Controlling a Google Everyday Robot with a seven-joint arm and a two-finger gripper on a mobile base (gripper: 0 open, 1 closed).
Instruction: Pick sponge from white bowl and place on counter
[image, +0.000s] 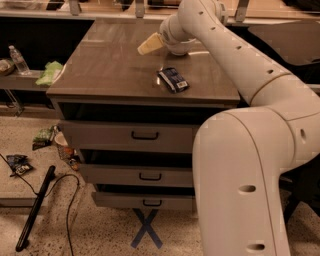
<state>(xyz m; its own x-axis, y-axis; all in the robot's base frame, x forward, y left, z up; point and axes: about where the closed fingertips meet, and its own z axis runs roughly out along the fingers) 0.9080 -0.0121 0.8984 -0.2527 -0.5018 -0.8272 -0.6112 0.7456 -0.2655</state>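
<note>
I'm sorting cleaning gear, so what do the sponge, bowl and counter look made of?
Sponge: greenish, matte, likely foam. White bowl: smooth, slight sheen, probably ceramic; mostly hidden behind the arm. Counter: grey-brown, glossy reflections, perhaps laminate or sealed wood. The gripper is beside the bowl, above the counter's far side.

Maybe-foam sponge (150, 45), gripper (160, 39) over glossy counter (110, 70)

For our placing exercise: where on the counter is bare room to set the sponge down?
The left half of the counter is bare, from the gripper to the left edge; so is the front strip left of the packet. Crowded: back right, where the gripper hangs by the bowl.
</note>
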